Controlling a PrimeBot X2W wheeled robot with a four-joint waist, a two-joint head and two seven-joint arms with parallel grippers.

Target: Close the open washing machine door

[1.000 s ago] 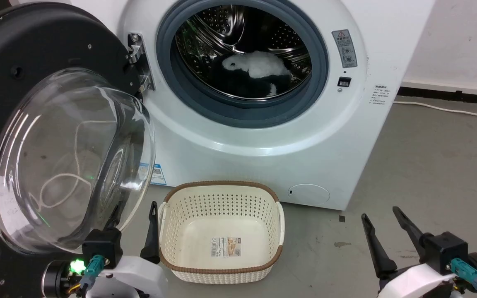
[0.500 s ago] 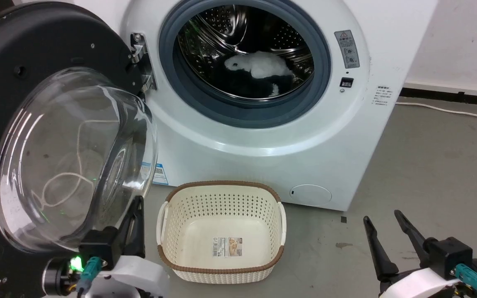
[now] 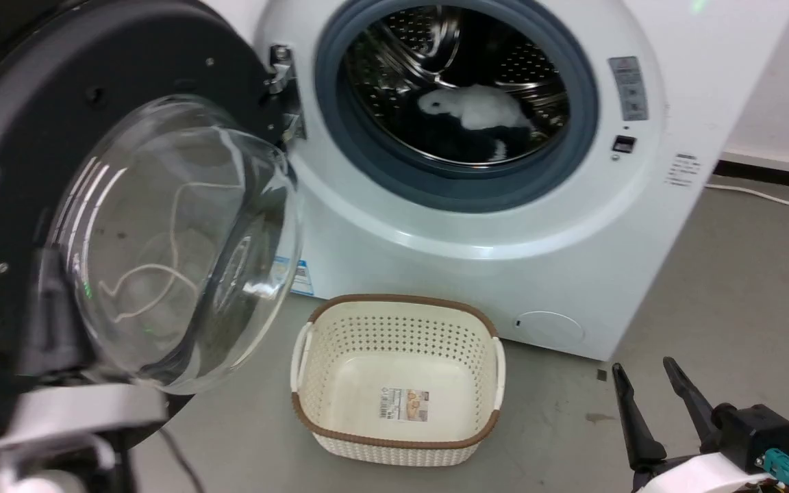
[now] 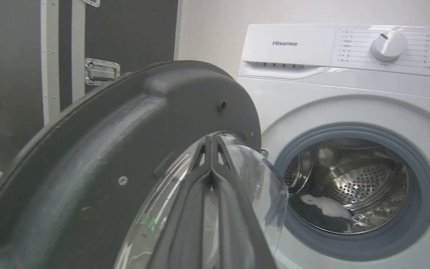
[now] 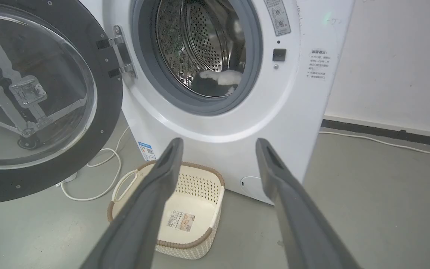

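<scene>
a: where is the washing machine door point(image 3: 18, 171)?
b: at the head view's left, swung wide open on the hinge point(image 3: 281, 75) at the left edge of the white washing machine point(image 3: 477, 233). it stands upright, clear of the grey-ringed drum point(image 3: 435, 61) opening.
a: which way does it face?
b: its inner side, with the clear glass bowl point(image 3: 182, 233), bulges toward that view's right and the camera, above the floor beside the basket point(image 3: 401, 298). the door is round, so it shows no long axis.
a: state of the left gripper point(image 4: 212, 140)?
b: in the left wrist view its fingers point(image 4: 189, 224) are pressed together with nothing between them, tips in front of the bowl. contact with the door cannot be told.
a: and the right gripper point(image 3: 643, 370)?
b: low at the head view's right, well apart from the door, fingers spread wide and empty.
</scene>
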